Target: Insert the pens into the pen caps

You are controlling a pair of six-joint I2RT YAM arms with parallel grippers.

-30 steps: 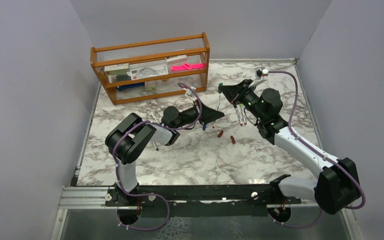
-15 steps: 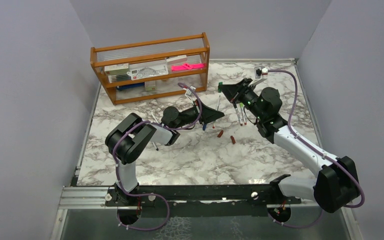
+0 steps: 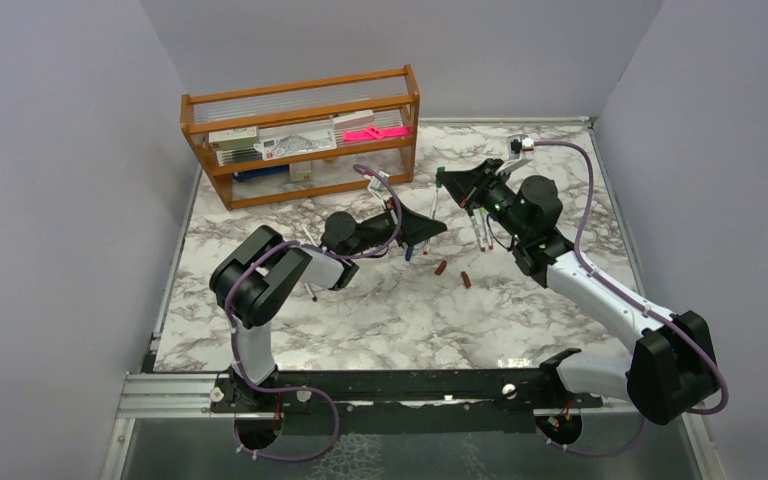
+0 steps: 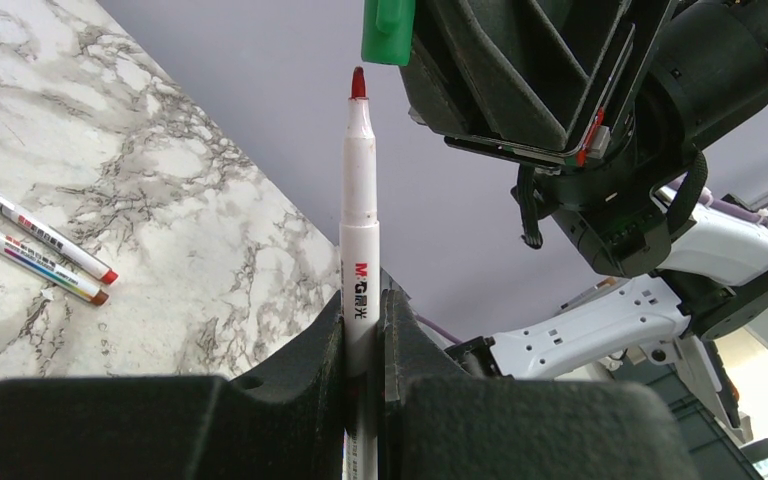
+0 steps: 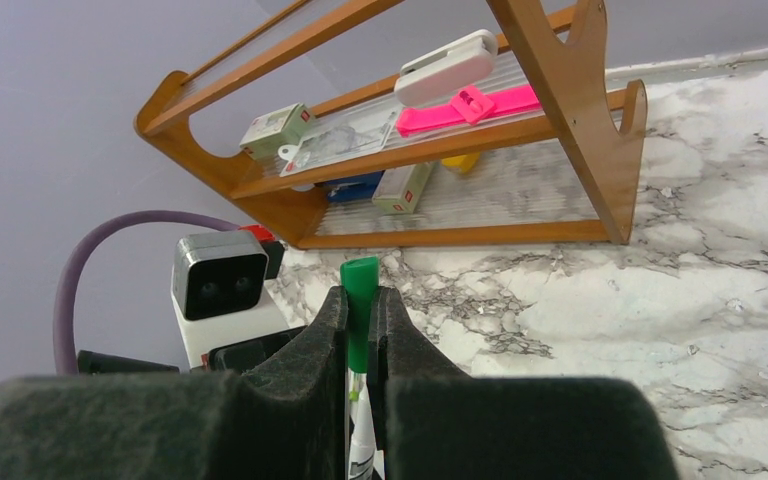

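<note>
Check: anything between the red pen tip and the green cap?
No. Left wrist view: the pen in the left end effector has its red tip just short of the green cap; the gap is bare.

A marble-patterned table [image 3: 380, 320] is carrying everything here. A wooden rack [image 3: 300, 111] is standing on it at the far left, close to the back wall. A few pens [image 3: 481, 232] are lying side by side right of centre, their coloured ends pointing toward the near edge. Two dark red caps [image 3: 441, 267] are lying just nearer, slightly apart from each other and from the pens.
</note>
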